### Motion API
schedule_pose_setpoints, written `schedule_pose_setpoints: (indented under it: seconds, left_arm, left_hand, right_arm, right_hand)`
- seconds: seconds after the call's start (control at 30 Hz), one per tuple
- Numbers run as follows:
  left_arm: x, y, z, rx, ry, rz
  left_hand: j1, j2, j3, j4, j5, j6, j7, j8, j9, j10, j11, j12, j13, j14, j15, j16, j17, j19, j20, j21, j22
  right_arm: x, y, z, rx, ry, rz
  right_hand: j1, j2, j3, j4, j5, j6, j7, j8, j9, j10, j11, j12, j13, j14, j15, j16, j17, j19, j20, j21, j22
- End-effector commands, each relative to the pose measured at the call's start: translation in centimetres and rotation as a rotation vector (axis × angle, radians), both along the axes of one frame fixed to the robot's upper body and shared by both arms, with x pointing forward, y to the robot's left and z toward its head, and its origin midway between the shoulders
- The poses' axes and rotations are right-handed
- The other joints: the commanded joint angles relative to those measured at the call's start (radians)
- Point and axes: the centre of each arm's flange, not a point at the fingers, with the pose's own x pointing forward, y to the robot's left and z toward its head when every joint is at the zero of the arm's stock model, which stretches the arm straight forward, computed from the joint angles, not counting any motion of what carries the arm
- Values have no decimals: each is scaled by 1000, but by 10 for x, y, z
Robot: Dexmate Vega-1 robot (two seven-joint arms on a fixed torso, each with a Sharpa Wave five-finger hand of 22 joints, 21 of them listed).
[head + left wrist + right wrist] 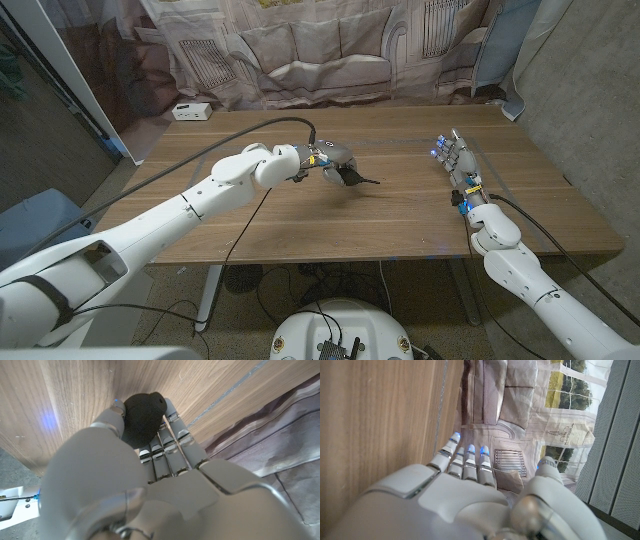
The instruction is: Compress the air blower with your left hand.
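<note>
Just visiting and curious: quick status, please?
Left hand grips black air blower over the table. Right hand open, holding nothing. Nothing in the way.

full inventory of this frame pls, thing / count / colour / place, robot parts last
air blower: 1, black, above the table's middle, held in the left hand, nozzle pointing toward the robot's right
small box: 1, white, far left corner of the table
table: 1, brown wood, under both arms
printed backdrop: 1, beige-grey with a drawn sofa, behind the table's far edge
cable: 1, black, running along the left arm to the wrist
left hand: 1, grey-white, mid-table, fingers wrapped around the blower's bulb
right hand: 1, grey-white with blue-lit fingertips, right side of the table, fingers extended, holding nothing
</note>
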Motion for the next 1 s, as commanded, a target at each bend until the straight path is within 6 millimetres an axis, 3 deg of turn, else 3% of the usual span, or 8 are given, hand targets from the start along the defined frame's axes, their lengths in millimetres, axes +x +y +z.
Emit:
schedule_pose_setpoints:
  seconds: [0.03, 1.0]
  left_arm:
    - [-6, 4, -17, -15, -37, -35]
    - [7, 4, -42, 35, -61, -29]
  left_hand:
    - [-12, -1, -4, -3, 1, 9, -6, 7, 3, 7, -5, 7, 0, 2, -8, 5, 2, -3, -4, -2, 0]
    - [-32, -2, -9, -9, 2, 1, -14, 9, 0, 6, -17, 10, -8, -11, -19, 7, -5, -22, -16, -14, 0]
  right_arm:
    - [-1, 2, -1, -11, 9, 11]
    - [3, 0, -3, -16, 35, 18]
  right_hand:
    - [3, 10, 0, 0, -1, 9, -1, -1, 5, 7, 0, 2, 3, 7, 0, 2, 2, 4, 7, 6, 4]
    - [3, 10, 0, 0, -1, 8, 0, -1, 5, 7, -2, 2, 3, 6, 0, 1, 2, 4, 7, 6, 4]
